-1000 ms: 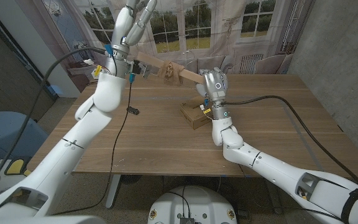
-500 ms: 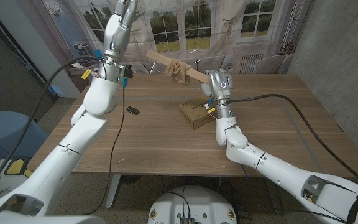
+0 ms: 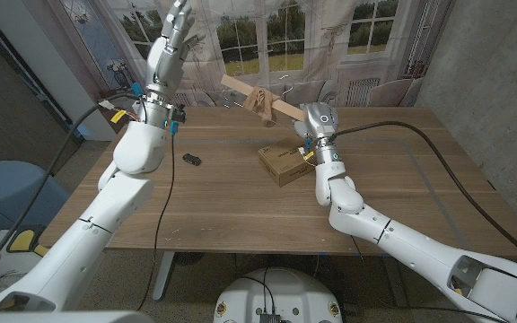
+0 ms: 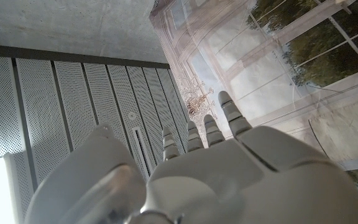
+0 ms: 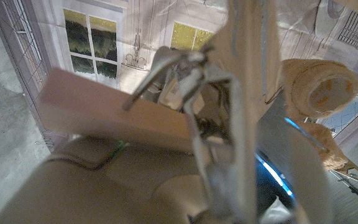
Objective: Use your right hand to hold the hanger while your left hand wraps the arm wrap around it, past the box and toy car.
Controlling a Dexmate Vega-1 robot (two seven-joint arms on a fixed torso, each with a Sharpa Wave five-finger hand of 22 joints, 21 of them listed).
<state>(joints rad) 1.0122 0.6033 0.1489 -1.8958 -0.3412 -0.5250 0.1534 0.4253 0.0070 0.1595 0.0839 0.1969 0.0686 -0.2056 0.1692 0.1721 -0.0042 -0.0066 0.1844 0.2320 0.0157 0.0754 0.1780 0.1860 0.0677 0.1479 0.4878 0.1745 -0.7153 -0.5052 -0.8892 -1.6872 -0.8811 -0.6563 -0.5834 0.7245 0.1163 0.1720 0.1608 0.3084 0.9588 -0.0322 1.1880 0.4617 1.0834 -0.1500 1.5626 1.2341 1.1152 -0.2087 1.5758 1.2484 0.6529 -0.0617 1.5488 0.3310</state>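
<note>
The right robot hand [image 3: 317, 119] grips the hanger [image 3: 260, 95] above the box [image 3: 283, 164]; the wrap [image 3: 258, 101] hangs on it. The left robot hand [image 3: 170, 47], raised and empty with its fingers apart, should come back low, clear of the car [image 3: 191, 160].

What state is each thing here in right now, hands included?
Hanger: held up off the table, tilted.
Arm wrap: bunched around the hanger.
Right hand: grips the hanger.
Left hand: raised, fingers apart, holding nothing.
Box: on the table.
Toy car: on the table.

toy car [image 3: 191, 160] left of box [image 3: 282, 164] | hanger [image 3: 257, 98] above, behind box
</note>
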